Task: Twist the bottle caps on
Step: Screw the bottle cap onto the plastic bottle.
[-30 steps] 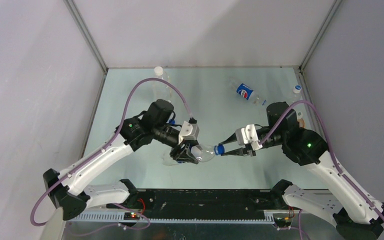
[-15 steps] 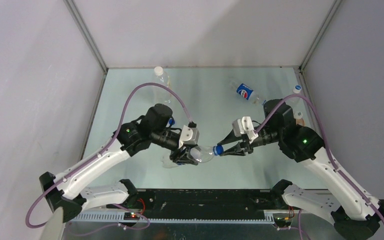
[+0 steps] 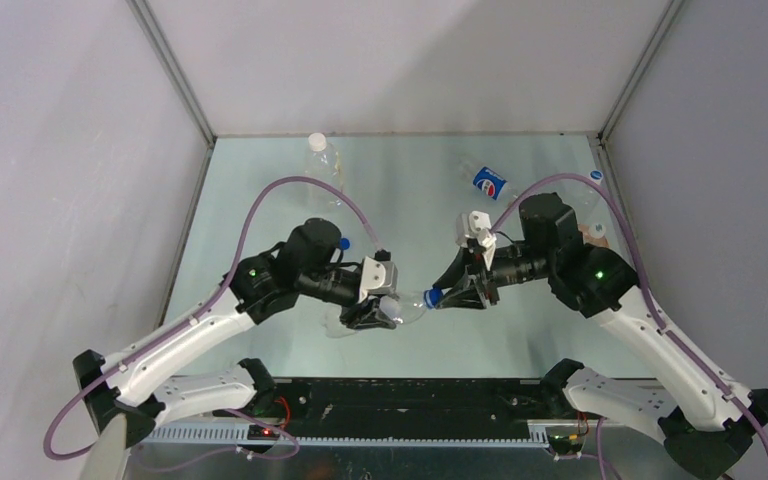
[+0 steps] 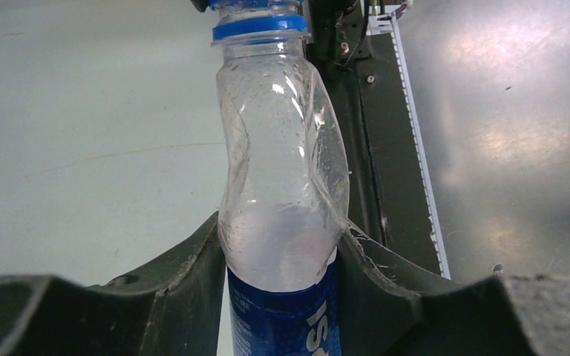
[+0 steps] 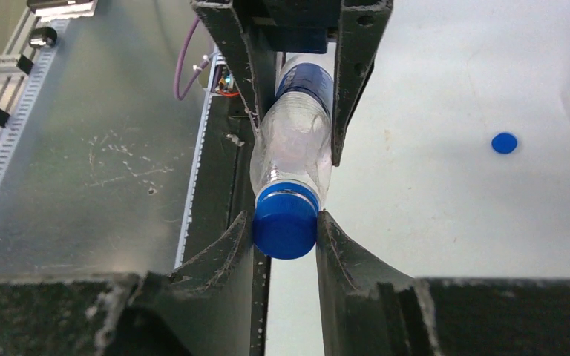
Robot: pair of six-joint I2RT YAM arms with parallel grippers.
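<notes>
We held the clear bottle [image 4: 282, 163] roughly horizontal between the arms, the left end effector [image 4: 282, 256] clamped around its body just above the blue label [image 4: 282, 319]. The right end effector [image 5: 285, 233] was closed on the blue cap [image 5: 285, 219] at the neck. We judged the wrist should turn squarely about the bottle's axis without crushing the dented wall. The cap looked round, smooth and opaque. A second blue cap [image 5: 503, 142] lay loose on the worktop [image 3: 410, 200].

Left wrist view: blue cap [image 4: 256, 4] cut off by top edge; label [image 4: 282, 322] of clear bottle [image 4: 282, 185] cut off below, lettering incomplete.
</notes>
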